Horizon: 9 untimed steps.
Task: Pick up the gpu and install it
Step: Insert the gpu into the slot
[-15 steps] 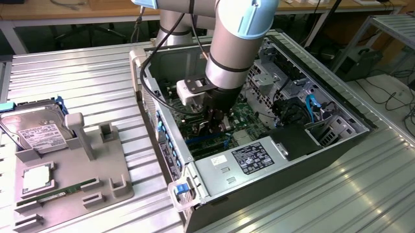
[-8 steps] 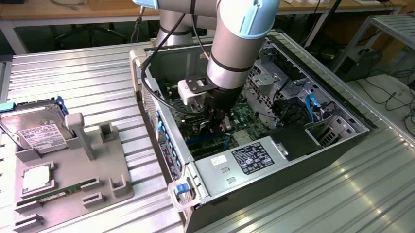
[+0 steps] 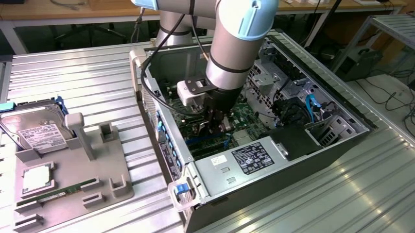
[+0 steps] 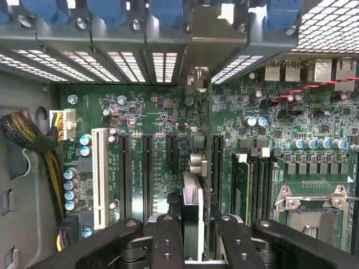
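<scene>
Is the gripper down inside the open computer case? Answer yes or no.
Yes: in the exterior view the gripper reaches down into the computer case, just above the motherboard.

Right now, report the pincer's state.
Pincer: closed on the gpu, held edge-on over the motherboard slots inside the computer case.
</scene>
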Each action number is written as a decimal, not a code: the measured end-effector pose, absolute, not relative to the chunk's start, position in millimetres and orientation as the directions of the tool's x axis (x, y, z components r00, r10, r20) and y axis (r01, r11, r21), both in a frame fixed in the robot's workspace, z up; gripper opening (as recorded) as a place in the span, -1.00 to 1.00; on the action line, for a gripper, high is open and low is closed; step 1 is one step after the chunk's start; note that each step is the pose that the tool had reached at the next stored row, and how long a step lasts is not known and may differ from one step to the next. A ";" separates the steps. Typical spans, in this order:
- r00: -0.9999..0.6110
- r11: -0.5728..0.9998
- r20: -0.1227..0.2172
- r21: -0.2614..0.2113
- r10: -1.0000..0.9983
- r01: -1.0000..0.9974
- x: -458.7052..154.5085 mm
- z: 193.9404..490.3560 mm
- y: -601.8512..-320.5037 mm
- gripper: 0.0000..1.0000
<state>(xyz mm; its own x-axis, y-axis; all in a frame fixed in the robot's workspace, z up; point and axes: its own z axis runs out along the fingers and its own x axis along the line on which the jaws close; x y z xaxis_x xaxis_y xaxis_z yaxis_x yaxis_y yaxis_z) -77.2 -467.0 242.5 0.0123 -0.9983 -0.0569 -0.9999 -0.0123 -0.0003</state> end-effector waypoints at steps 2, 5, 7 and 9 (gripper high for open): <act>0.012 -0.012 -0.057 0.000 -0.998 -1.000 -77.3 241.8 -467.0 -0.45; 0.012 -0.012 -0.057 0.000 -0.998 -1.000 -77.5 240.7 -467.0 -0.45; 0.012 -0.012 -0.057 0.000 -0.998 -1.000 -77.6 240.6 -467.0 -0.45; 0.012 -0.012 -0.057 0.000 -0.998 -1.000 -77.6 240.5 -467.0 -0.45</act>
